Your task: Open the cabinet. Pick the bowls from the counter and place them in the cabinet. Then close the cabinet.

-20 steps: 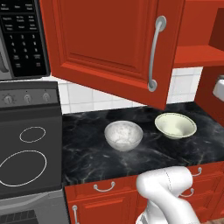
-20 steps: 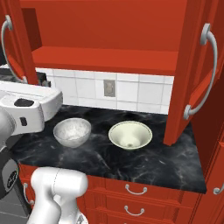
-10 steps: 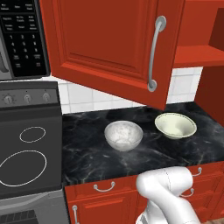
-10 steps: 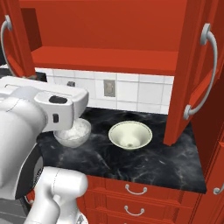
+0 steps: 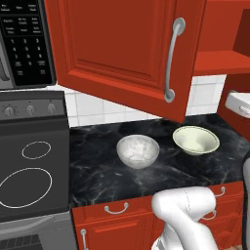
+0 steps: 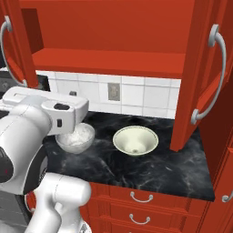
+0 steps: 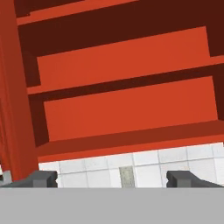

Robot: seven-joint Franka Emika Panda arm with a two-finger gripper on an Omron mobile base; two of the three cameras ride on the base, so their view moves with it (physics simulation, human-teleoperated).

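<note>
Your arm has swung further right across the right base view. On the counter (image 5: 97,171), the stone-look bowl (image 5: 137,151) sits left of the cream bowl (image 5: 196,140); the cabinet (image 6: 109,59) stands open above. The gripper (image 7: 111,178) fingers are spread apart.

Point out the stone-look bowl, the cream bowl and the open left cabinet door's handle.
stone-look bowl (image 5: 138,150), left base view, inner basin.
cream bowl (image 6: 135,140), right base view, inside wall.
left cabinet door's handle (image 5: 172,61), left base view, middle of bar.

arm (image 6: 27,136): glossy white rounded shells | dark joints (small red mark)
</note>
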